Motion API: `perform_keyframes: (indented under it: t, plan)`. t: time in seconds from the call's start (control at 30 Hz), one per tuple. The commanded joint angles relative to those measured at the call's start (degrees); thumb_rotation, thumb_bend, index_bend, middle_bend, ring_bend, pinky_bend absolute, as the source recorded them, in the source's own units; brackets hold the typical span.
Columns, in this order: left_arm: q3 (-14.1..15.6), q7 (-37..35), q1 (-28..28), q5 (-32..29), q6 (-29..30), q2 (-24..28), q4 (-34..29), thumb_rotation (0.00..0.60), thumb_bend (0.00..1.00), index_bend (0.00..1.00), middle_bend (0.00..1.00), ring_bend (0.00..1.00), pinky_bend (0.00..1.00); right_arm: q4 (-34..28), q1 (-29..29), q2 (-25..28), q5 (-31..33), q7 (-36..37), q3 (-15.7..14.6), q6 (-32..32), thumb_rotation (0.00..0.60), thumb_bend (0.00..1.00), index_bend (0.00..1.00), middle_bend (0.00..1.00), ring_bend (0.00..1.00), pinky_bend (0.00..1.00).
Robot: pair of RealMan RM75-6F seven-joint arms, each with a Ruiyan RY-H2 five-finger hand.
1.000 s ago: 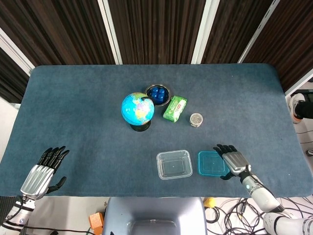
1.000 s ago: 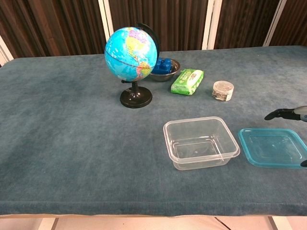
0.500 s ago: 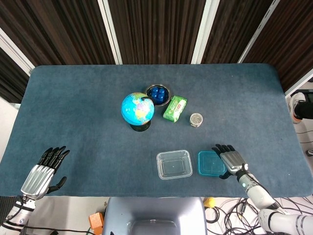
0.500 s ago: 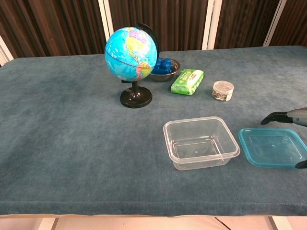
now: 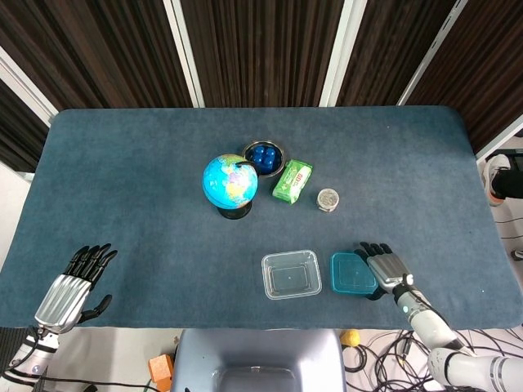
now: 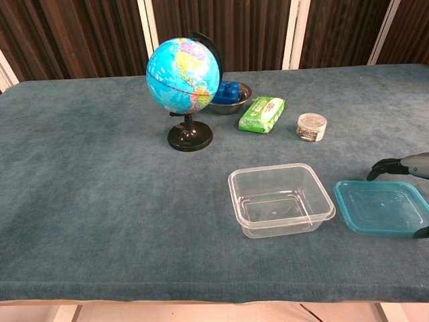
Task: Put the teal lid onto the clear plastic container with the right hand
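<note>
The right hand lay over the flat teal plastic lid, fingers spread, seemingly not gripping; beside it stood the clear rectangular plastic container. The left hand rested open.

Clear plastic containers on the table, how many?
1. The clear plastic container sits open and empty near the front edge, just left of the teal lid, which lies flat beside it with the right hand at its far side. No others visible.
</note>
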Motion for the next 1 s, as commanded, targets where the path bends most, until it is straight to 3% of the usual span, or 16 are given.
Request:
perform_keyframes:
  t: [0.03, 0.23, 0.57, 0.67, 0.87, 1.0]
  plan:
    - [-0.01, -0.03, 0.0, -0.01, 0.03, 0.01, 0.02, 0.6, 0.35, 0.0, 0.01, 0.01, 0.05, -0.33, 0.6, 0.01, 1.09, -1.14, -0.38, 0.3, 0.6, 0.07, 0.21, 0.0, 0.0, 0.0]
    - [0.0, -0.28, 0.09, 0.09, 0.3, 0.11, 0.08, 0.6, 0.35, 0.0, 0.01, 0.01, 0.05, -0.59, 1.36, -0.35, 3.56, -2.67, -0.82, 1.38, 0.6, 0.07, 0.15, 0.0, 0.0, 0.0]
    - [-0.08, -0.48, 0.11, 0.02, 0.44, 0.23, 0.03, 0.6, 0.35, 0.0, 0.01, 0.01, 0.05, 0.27, 2.26, -1.34, 5.02, -3.22, -1.71, 1.2, 0.6, 0.07, 0.17, 0.0, 0.0, 0.0]
    - [-0.09, -0.53, 0.09, 0.02, 0.44, 0.26, 0.02, 0.6, 0.35, 0.0, 0.01, 0.01, 0.05, 0.37, 2.27, -1.56, 4.5, -2.9, -1.93, 1.24, 0.6, 0.07, 0.25, 0.0, 0.0, 0.0]
    - [-0.1, -0.83, 0.18, 0.11, 0.74, 0.37, 0.03, 0.6, 0.35, 0.0, 0.01, 0.01, 0.05, 1.23, 0.58, -2.69, -0.5, -0.32, -1.66, 4.26, 0.6, 0.09, 0.59, 0.02, 0.0, 0.0]
    - [-0.07, -1.01, 0.18, 0.2, 0.78, 0.4, 0.12, 0.6, 0.35, 0.0, 0.01, 0.01, 0.05, 1.58, -0.46, -2.34, -2.96, 1.41, -1.28, 5.83, 0.6, 0.17, 0.68, 0.03, 0.0, 0.0]
